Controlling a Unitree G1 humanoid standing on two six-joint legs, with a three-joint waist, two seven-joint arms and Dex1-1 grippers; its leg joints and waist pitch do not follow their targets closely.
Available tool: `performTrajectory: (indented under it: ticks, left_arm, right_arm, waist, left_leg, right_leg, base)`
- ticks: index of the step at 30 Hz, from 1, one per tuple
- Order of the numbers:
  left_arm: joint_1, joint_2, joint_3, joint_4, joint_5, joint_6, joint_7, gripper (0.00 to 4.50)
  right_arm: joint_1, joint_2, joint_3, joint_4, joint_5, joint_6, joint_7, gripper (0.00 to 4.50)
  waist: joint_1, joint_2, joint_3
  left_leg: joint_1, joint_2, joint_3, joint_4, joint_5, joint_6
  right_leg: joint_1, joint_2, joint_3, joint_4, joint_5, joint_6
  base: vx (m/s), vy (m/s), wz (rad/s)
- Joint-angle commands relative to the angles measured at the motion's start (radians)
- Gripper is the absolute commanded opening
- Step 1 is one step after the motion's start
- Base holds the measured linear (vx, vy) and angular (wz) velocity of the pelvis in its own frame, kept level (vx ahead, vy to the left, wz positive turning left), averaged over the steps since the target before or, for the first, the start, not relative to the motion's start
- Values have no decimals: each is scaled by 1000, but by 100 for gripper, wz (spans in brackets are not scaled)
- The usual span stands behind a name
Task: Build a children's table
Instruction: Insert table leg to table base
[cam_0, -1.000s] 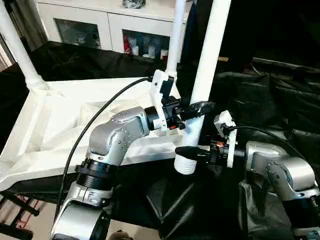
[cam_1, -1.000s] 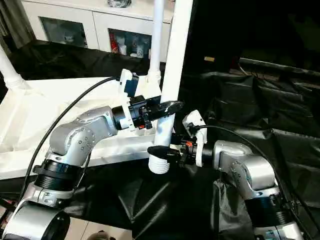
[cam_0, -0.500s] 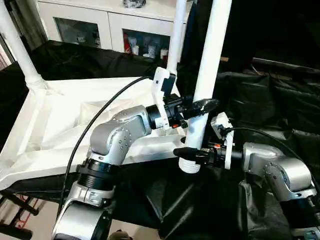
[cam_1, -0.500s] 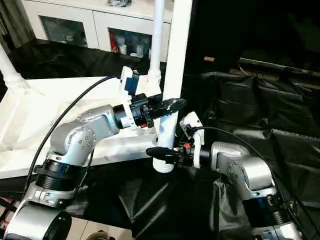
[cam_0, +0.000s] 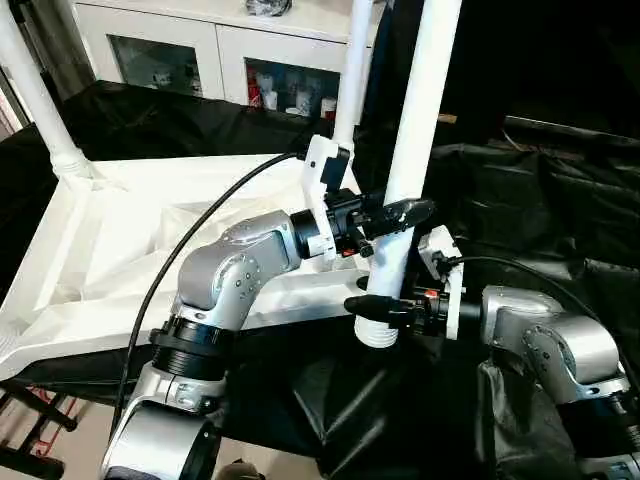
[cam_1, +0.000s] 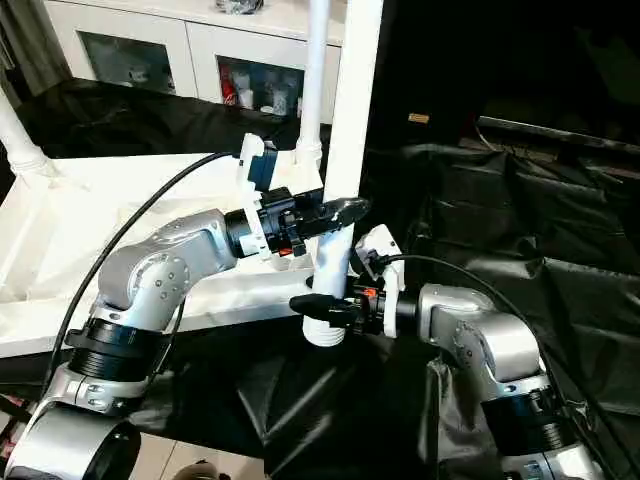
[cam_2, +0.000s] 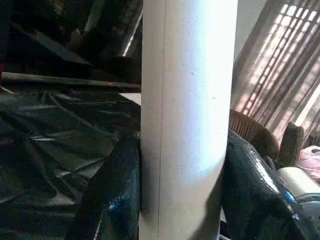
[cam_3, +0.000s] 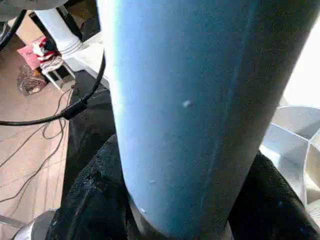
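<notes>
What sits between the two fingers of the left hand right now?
The white leg stands between the left hand's black fingers, which press its two sides, seen in the left wrist view.

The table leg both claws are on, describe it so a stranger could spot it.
Find the upturned white tabletop on black cloth. At its near right corner an upright white leg hangs off the edge, ribbed end showing, unlike two socketed legs.

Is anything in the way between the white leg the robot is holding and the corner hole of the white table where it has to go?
Nothing visible. Both pincers, left and right, hold the leg upright beside the tabletop's near edge. Its ribbed end hangs over the black cloth. The corner hole itself is hidden behind the held leg.
</notes>
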Motion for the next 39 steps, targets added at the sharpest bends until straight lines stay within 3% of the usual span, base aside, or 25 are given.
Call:
performTrajectory:
  ticks: [1, 3, 4, 8, 10, 12, 13, 16, 20, 23, 25, 28, 30, 31, 34, 35, 37, 39]
  left_arm:
    - [-18, -3, -19, -25, 1, 4, -16, 184]
    - [-17, -4, -23, -20, 28, -18, 10, 184]
    - [-19, -9, -12, -16, 16, -8, 13, 240]
    - [-26, -22, 18, -11, -20, -4, 8, 257]
    - [-36, -78, 81, 16, -13, -160, 51, 291]
    - [-43, -99, 107, 19, -20, -202, 73, 298]
    - [-62, -143, 168, 25, -55, -241, 135, 298]
    - [-100, -190, 268, 56, -129, -298, 195, 299]
    - [-104, -172, 279, 74, -108, -313, 216, 299]
    - [-72, -69, 152, 113, 74, -325, 165, 299]
    - [-27, 53, -24, 136, 242, -345, 63, 299]
    - [8, 146, -154, 164, 346, -357, -6, 299]
    - [18, 181, -204, 191, 368, -357, -47, 299]
    - [30, 205, -241, 203, 364, -356, -136, 299]
    - [30, 219, -269, 233, 380, -350, -170, 299]
    - [26, 223, -278, 249, 392, -351, -176, 299]
    - [10, 232, -302, 305, 431, -352, -190, 299]
    - [8, 234, -307, 316, 439, -355, -193, 299]
  right_arm:
    - [-12, -4, -8, 8, -7, -2, -15, 204]
    - [-9, -3, -9, 8, -8, -6, -17, 204]
    - [-9, -2, -8, 8, -8, -7, -18, 204]
    - [-9, 5, -11, 10, -9, -12, -22, 203]
    - [-5, 26, -28, 7, -2, -23, -40, 202]
    - [-5, 34, -36, 6, 0, -30, -49, 201]
    - [-3, 54, -56, 8, 6, -43, -74, 201]
    - [-2, 103, -98, 23, 11, -75, -143, 201]
    - [-6, 134, -123, 37, -2, -109, -203, 201]
    - [-19, 153, -159, 80, -50, -167, -299, 201]
    - [-23, 147, -171, 118, -97, -211, -352, 200]
    - [-22, 137, -179, 140, -125, -235, -379, 200]
    - [-18, 125, -176, 139, -141, -242, -385, 200]
    - [-13, 114, -167, 138, -154, -255, -386, 200]
    - [-11, 115, -167, 136, -156, -260, -390, 200]
    - [-12, 117, -168, 138, -159, -264, -393, 200]
    - [-15, 121, -170, 145, -163, -274, -400, 200]
    - [-15, 122, -170, 145, -164, -275, -401, 200]
  waist:
    - [0, -9, -72]
    - [1, -10, -72]
    - [1, -10, -72]
    - [0, -10, -71]
    - [0, -9, -70]
    - [1, -11, -73]
    - [1, -15, -72]
    - [2, -12, -72]
    - [-2, -3, -72]
    - [-3, 3, -75]
    - [-8, 6, -75]
    - [-9, 9, -75]
    - [-9, 10, -76]
    - [-9, 10, -76]
    - [-14, 11, -71]
    - [-14, 11, -72]
    - [-18, 22, -71]
    - [-22, 17, -70]
  left_leg:
    - [1, 23, -1, -61, -91, 19]
    - [0, 22, -1, -61, -90, 20]
    - [0, 22, 0, -61, -90, 19]
    - [0, 22, 0, -61, -92, 19]
    - [-1, 22, -1, -61, -105, 19]
    - [-1, 22, -1, -60, -99, 20]
    - [-3, 22, -1, -59, -98, 19]
    - [-3, 19, 0, -58, -105, 21]
    - [0, 19, -2, -61, -104, 18]
    - [5, 23, -5, -65, -104, 3]
    - [9, 22, -4, -66, -93, -11]
    - [10, 21, -4, -68, -94, -25]
    - [10, 20, -4, -69, -102, -29]
    - [10, 20, -3, -69, -106, -29]
    - [8, 21, -2, -71, -145, -30]
    - [9, 21, -2, -71, -153, -30]
    - [9, 19, -3, -72, -178, -32]
    - [8, 19, -4, -73, -188, -30]
  right_leg:
    - [64, -58, 50, -64, -165, -146]
    - [65, -57, 50, -64, -162, -146]
    - [66, -58, 50, -64, -161, -146]
    - [65, -58, 50, -64, -166, -150]
    - [66, -59, 49, -71, -179, -150]
    - [67, -60, 50, -69, -167, -148]
    - [69, -60, 50, -67, -157, -150]
    - [67, -61, 48, -68, -167, -154]
    - [62, -56, 48, -70, -177, -132]
    - [60, -54, 48, -69, -174, -104]
    - [56, -51, 50, -65, -153, -89]
    - [58, -52, 52, -59, -121, -98]
    - [60, -53, 52, -58, -115, -107]
    - [61, -56, 53, -58, -107, -124]
    - [61, -58, 53, -58, -123, -150]
    - [62, -59, 53, -59, -131, -152]
    - [62, -59, 52, -64, -165, -148]
    - [64, -59, 52, -68, -191, -137]
  base:
    - [0, 0, 0]
    - [0, 0, 0]
    - [0, 0, 0]
    - [0, 0, 0]
    - [0, 0, 0]
    - [0, 0, 0]
    - [0, 0, 0]
    - [0, 0, 0]
    - [0, 0, 0]
    - [0, 0, 0]
    - [0, 0, 0]
    - [0, 0, 0]
    - [0, 0, 0]
    - [0, 0, 0]
    - [0, 0, 0]
    - [0, 0, 0]
    - [0, 0, 0]
    - [0, 0, 0]
